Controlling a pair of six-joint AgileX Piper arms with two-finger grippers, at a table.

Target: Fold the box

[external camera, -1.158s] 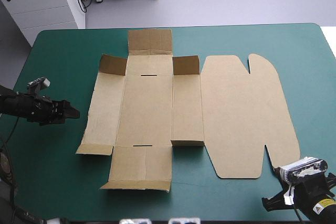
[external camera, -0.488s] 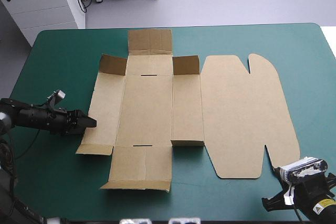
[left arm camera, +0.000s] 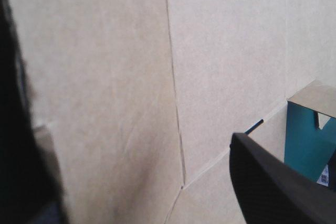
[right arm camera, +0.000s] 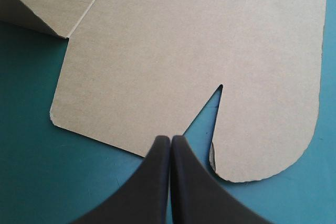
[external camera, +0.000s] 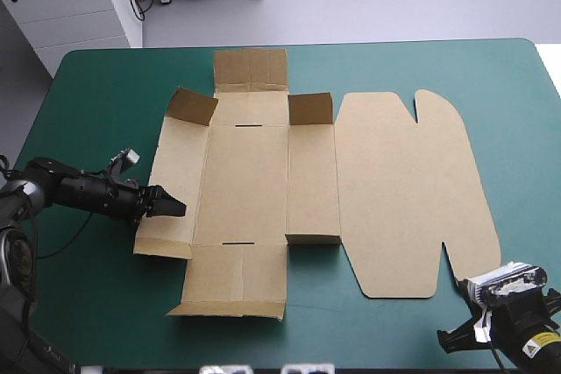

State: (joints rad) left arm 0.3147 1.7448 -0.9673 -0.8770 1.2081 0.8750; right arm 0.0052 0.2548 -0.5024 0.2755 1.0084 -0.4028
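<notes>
Teal-green cover lies over our bench (external camera: 96,85), and the brown box (external camera: 245,181), a cut sheet of creased board, is spread across its middle, nearly all of it flat. We judge the folding barely begun. Taking the base panel as the dial's centre, the wide rounded lid panel (external camera: 403,181) lies flat toward 3 o'clock. The 12 o'clock end flap (external camera: 251,67) and the 6 o'clock end flap (external camera: 235,279) are not turned up. The four small corner tabs, at about 11, 1, 5 and 7 o'clock (external camera: 310,109), stand tilted. The black, fin-shaped left fingers (external camera: 166,208) reach in from 9 o'clock and sit at the outer edge of the long side panel (external camera: 175,164), toward its near end. In the left wrist view they stand apart, gripping nothing, with board filling the space ahead, and we cannot tell whether one finger is under the sheet. That panel's edge looks a touch raised there. The right fingers (right arm camera: 163,166) are pressed together into one point, empty, resting at about 5 o'clock just off the lid's near corner and aimed at its narrow notch (right arm camera: 218,90). As we read it, almost everything is left: raising the side walls, turning up the end flaps, and tucking the tabs so the tray holds.
</notes>
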